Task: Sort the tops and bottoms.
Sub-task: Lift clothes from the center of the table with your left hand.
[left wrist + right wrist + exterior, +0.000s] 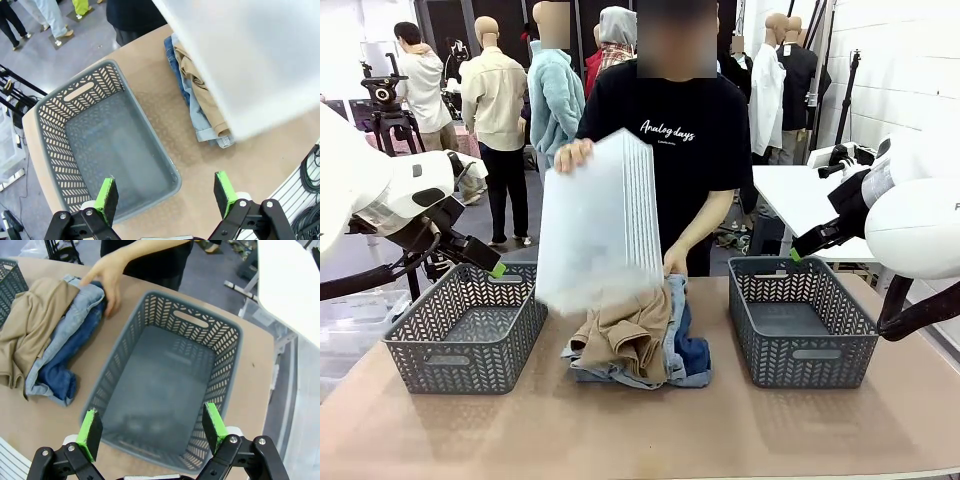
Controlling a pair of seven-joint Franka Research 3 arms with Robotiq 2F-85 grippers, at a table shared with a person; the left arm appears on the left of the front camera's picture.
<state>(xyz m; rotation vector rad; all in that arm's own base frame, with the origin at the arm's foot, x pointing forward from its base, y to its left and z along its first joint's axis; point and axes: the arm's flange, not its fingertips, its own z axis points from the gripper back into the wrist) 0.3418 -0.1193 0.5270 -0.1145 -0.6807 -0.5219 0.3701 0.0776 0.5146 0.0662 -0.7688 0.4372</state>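
Observation:
A heap of clothes lies mid-table between two grey baskets. A tan top (625,335) (200,85) (30,325) is on it, over pale denim bottoms (675,325) (200,117) (75,325) and darker blue denim (693,355) (172,57) (60,377). The person tips a white translucent bin (600,220) (250,55) over the heap, one hand (107,280) resting on the denim. My left gripper (496,267) (166,192) hangs open above the left basket (465,325) (55,125). Over the right basket (800,345) (200,330) my right gripper (794,257) (152,432) is open too.
Both baskets have nothing in them. A white table (795,195) (290,285) stands just past the table's right end. A tripod (385,115) stands behind the left arm. Bare tabletop (640,430) runs along the front edge.

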